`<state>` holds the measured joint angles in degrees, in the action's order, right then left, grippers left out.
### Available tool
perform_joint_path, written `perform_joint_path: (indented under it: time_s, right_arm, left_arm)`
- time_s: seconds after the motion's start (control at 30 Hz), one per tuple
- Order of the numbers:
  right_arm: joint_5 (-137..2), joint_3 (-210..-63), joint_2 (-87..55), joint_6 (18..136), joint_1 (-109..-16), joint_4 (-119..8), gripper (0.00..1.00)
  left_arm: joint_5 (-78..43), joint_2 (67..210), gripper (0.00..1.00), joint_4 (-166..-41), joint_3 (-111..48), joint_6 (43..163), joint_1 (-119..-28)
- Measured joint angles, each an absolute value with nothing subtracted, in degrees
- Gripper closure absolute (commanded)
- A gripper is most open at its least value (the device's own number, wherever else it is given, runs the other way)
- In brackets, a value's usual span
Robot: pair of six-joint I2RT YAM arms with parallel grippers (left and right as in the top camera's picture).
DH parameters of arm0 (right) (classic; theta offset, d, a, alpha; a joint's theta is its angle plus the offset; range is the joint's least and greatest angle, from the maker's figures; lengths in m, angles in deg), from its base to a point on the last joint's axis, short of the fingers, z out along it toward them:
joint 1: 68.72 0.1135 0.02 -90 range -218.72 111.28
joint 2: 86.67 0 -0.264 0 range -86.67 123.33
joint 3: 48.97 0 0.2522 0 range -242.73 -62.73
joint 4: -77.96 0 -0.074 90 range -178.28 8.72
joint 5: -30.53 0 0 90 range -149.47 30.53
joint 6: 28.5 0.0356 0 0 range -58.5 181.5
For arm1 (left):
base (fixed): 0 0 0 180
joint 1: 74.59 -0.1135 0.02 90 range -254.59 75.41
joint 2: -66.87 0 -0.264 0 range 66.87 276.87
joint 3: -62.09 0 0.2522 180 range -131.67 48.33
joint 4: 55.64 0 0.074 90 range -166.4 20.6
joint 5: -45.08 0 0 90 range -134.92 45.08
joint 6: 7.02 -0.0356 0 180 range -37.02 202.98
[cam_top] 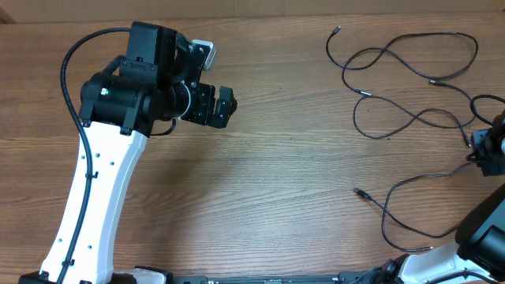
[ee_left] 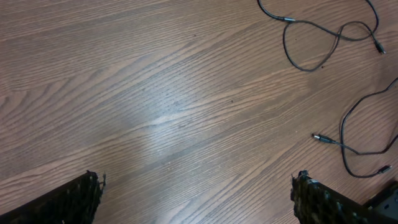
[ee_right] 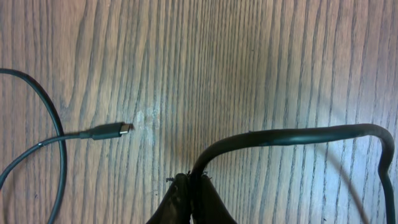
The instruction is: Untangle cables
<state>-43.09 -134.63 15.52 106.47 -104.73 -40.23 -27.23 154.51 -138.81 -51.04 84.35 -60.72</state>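
The right tool (ee_right: pixel 191 185) is pinching one black cable (ee_right: pixel 292 135) low over the desk's (cam_top: pixel 260 189) far right. The other cables (cam_top: pixel 402 55) are lying looped beside it, near the far edge (cam_top: pixel 260 16). Probably best letting go of it here. The left tool (cam_top: pixel 226 107) is hovering spread, well apart.

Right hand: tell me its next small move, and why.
Probably open the fingers and let the cable go. The right hand is shut on it, and overhead the other cables lie in crossed loops just beyond; letting go here should avoid dragging them. The left hand is open and far off.
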Motion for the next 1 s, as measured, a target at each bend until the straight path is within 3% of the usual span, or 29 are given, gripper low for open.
perform_joint_path:
  time_s: [0.07,0.1,0.17,0.2,0.33,0.63,0.8,1.0]
  right_arm:
    - [-43.22,-134.63,15.52,106.47,-104.73,-39.94,0.83]
    - [-43.59,-134.63,15.52,106.76,-104.73,-39.75,0.71]
    - [-44.36,-134.65,15.52,106.50,-104.73,-39.49,0.37]
    - [-45.06,-134.67,15.52,106.41,-104.73,-39.38,0.29]
    - [-47.57,-134.67,15.52,106.17,-104.73,-38.26,0.21]
    - [-62.21,-134.72,15.52,99.63,-104.68,-30.61,0.14]
    - [-67.90,-134.58,15.52,94.02,-103.15,-23.44,0.01]
    - [-69.65,-131.98,15.52,90.69,-96.81,-22.26,0.00]
  left_arm:
    - [-27.23,154.51,0.00,-138.81,-51.04,84.35,-60.72]
    - [-27.23,154.51,0.00,-138.78,-51.04,84.35,-60.72]
    - [-27.21,154.51,0.01,-138.81,-51.04,84.35,-60.72]
    - [-27.23,154.51,0.00,-138.81,-51.04,84.35,-60.72]
    - [-27.23,154.51,0.00,-138.78,-51.04,84.37,-60.72]
    - [-27.23,154.51,0.00,-138.78,-51.04,84.35,-60.72]
    - [-27.21,154.51,0.00,-138.78,-51.04,84.35,-60.72]
    - [-27.23,154.51,0.00,-138.83,-51.04,84.35,-60.72]
